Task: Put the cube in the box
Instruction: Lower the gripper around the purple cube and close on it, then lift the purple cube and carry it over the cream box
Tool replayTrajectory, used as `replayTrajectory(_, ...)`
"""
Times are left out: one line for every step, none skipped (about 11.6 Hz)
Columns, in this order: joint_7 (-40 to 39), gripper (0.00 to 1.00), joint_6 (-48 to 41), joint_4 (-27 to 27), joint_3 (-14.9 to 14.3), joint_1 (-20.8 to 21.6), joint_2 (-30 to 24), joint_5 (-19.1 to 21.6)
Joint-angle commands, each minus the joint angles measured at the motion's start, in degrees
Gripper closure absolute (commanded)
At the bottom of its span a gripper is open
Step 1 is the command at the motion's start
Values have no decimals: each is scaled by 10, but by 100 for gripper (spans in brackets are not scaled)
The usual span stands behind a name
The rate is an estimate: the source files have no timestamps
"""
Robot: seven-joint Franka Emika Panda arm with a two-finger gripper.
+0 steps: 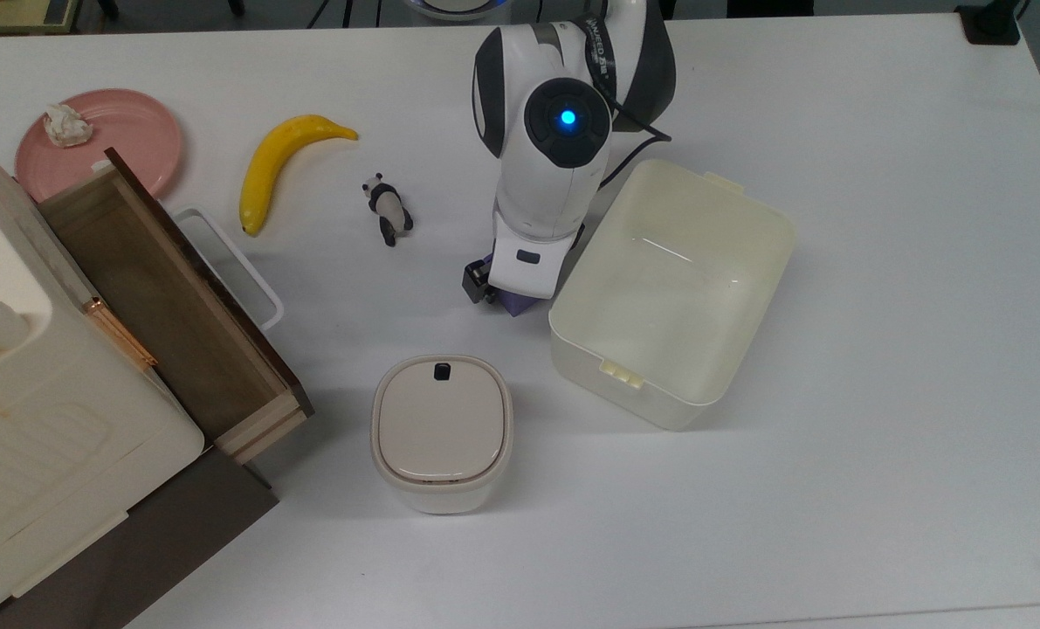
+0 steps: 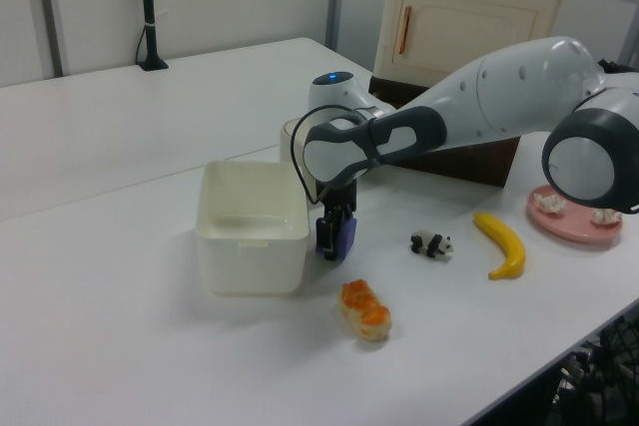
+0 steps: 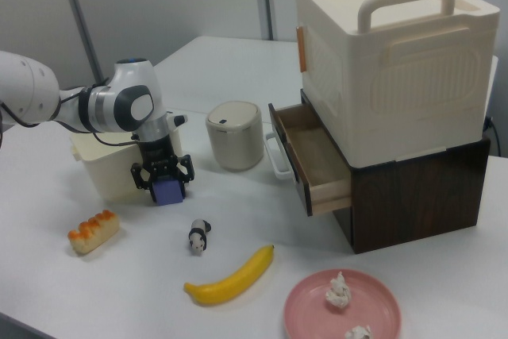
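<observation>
Your pincer is down at the table, with one black finger on each side of the cube. In the right view the fingers sit spread apart beside the cube's two sides, so the pincer is open around it. You cannot tell if the fingers touch the cube yet.

The cube sits on the table, right next to the box. In the top view the cube is at 9 o'clock from the box, close to the box's wall. Most of the cube hides under the white arm there, and a small purple bit peeks out. In the left view the cube is at 3 o'clock from the box, and the pincer covers part of it.

The box is open on top, and you can see its bare cream floor.

In the top view, the small tub with the beige lid is at 7 o'clock from the cube. The toy panda is at 10 o'clock from the cube, well apart. The banana lies farther out the same way. The pink plate is at the far 9 o'clock edge, near the open wooden drawer.

In the left view the orange bread toy lies at 6 o'clock from the cube, near it.
</observation>
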Motion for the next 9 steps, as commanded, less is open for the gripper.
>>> replayTrajectory(-3,72,1,-7,-3,4,-28,-12)
replayTrajectory(-22,72,-13,-7,-5,-1,-42,-12)
replayTrajectory(-46,72,-46,1,-9,-8,-59,-11)
replayTrajectory(-62,72,-78,15,-10,-18,-69,-7)
replayTrajectory(-58,72,-94,41,-11,-19,-72,-4)
replayTrajectory(-53,72,-103,63,-11,-17,-72,-2)
replayTrajectory(-40,72,-114,81,-11,-13,-73,9)
replayTrajectory(-18,72,-121,102,-10,-8,-73,21)
replayTrajectory(11,72,-123,123,-10,-3,-72,34)
